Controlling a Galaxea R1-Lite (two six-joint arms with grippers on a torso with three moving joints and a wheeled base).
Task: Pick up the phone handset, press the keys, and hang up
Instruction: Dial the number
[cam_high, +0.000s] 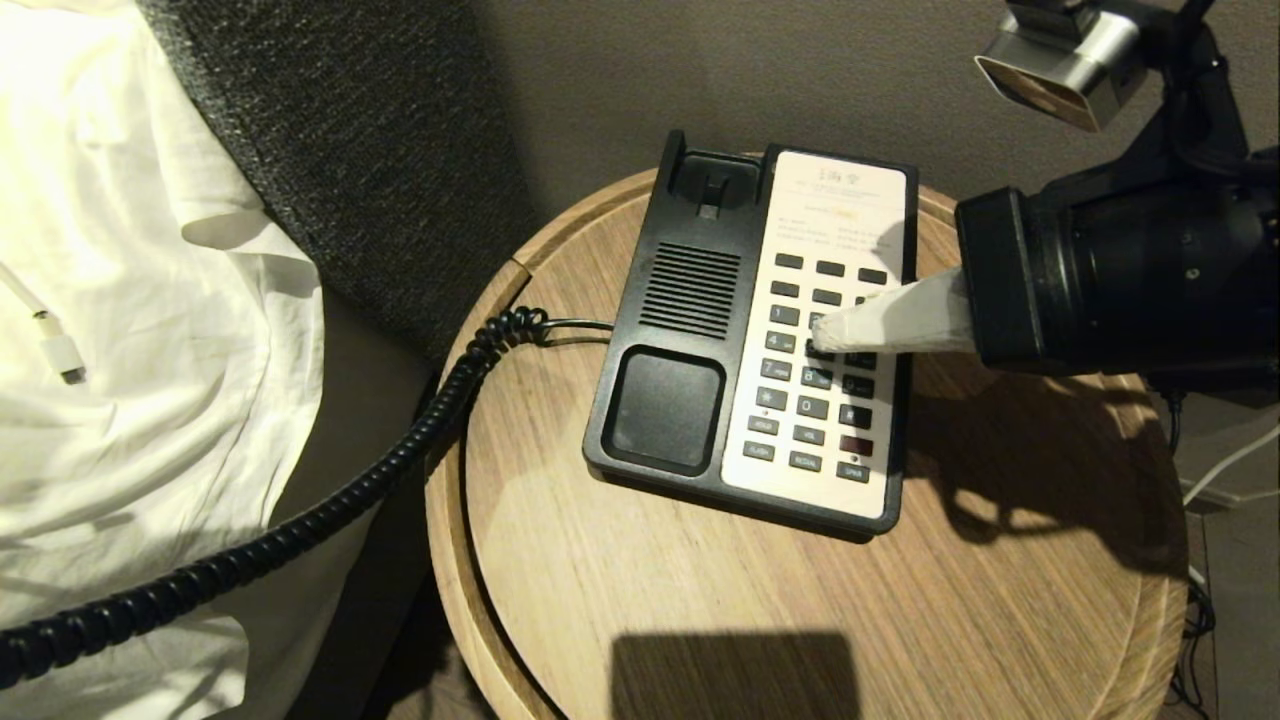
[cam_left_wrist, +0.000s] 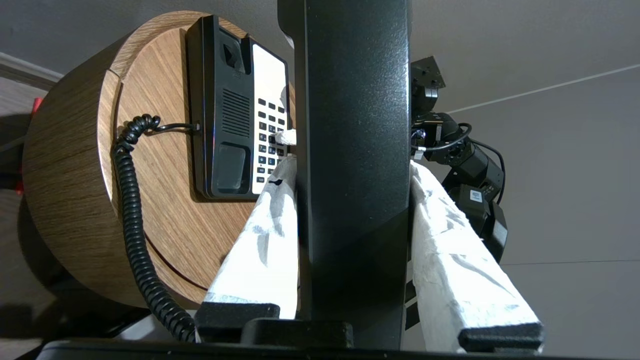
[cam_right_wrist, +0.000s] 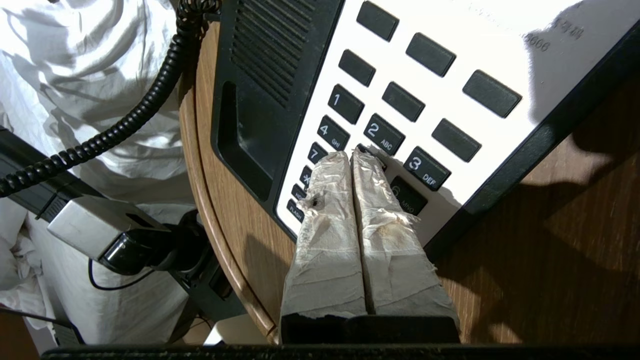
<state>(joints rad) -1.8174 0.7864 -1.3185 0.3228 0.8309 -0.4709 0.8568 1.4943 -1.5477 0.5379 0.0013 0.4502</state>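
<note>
Right wrist view: we see the right gripper (cam_right_wrist: 352, 156) clenched, taped fingertips together on the keys (cam_right_wrist: 385, 134) around the 5

The phone handset (cam_left_wrist: 352, 150) is off its cradle, grasped between the left gripper's (cam_left_wrist: 350, 167) fingers beside the round wooden table (cam_high: 700, 600). We see the phone base (cam_high: 680, 350) on that table, coiled cord (cam_high: 300, 520) trailing off over white bedding (cam_high: 120, 300)

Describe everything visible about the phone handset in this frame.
The long glossy black plastic phone handset is off its cradle, clamped upright between the left gripper's white-wrapped fingers. Only its textured middle shows; both ends are out of frame. The black coiled cord trails from the phone base off the round wooden table.
</note>
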